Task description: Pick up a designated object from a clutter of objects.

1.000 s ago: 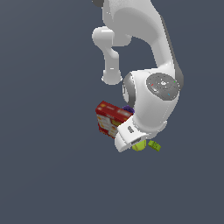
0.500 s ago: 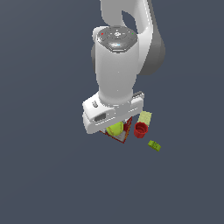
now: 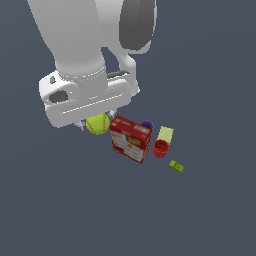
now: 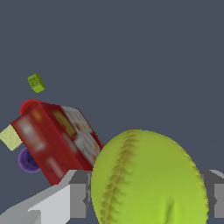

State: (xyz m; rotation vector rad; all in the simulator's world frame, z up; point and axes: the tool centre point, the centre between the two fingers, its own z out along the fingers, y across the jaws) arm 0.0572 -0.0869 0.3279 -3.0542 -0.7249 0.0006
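Ball (image 4: pixel 151 179) clamped in gripper (image 3: pixel 96 124), above plain dark grey surface (image 3: pixel 210 210)

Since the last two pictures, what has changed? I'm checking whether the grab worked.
The gripper has swung from the exterior view's right side of the clutter to its left, and the ball went with it, held between the fingers. The cracker box, red cup, purple cup, pale box and green block seem to have stayed put.
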